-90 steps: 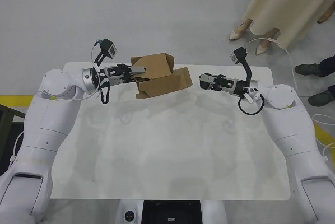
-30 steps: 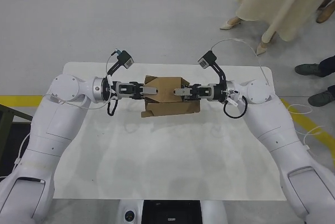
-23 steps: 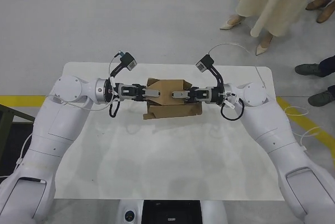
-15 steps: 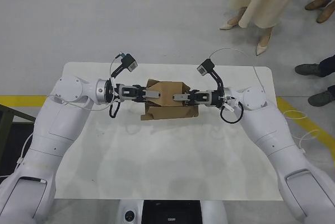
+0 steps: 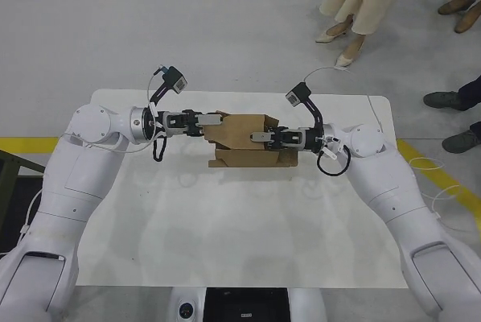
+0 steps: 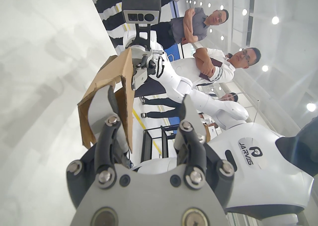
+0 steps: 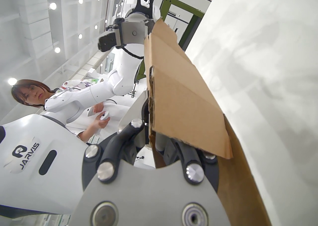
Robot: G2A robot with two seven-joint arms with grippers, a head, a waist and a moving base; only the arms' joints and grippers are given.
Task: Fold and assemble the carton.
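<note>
Both arms are stretched out over the far half of the table and bent in at the elbows. The two forearms point at each other almost in one line, like it's about to clap.

The carton sits right between them, around the far middle of the table, brown and partly folded with flaps sticking out. Honestly can't say if it's resting on the tabletop or hanging just above it.

The left gripper is at the carton's left end, a touch farther from the robot than the other one. In the left wrist view it's clearly spread wide. One of its fingers is tucked into the fold of a flap, and the other is out in free air touching nothing.

The right gripper is up against the carton's right end. In the right wrist view a cardboard panel runs straight into it and covers the tip, and it's clamped on.
</note>
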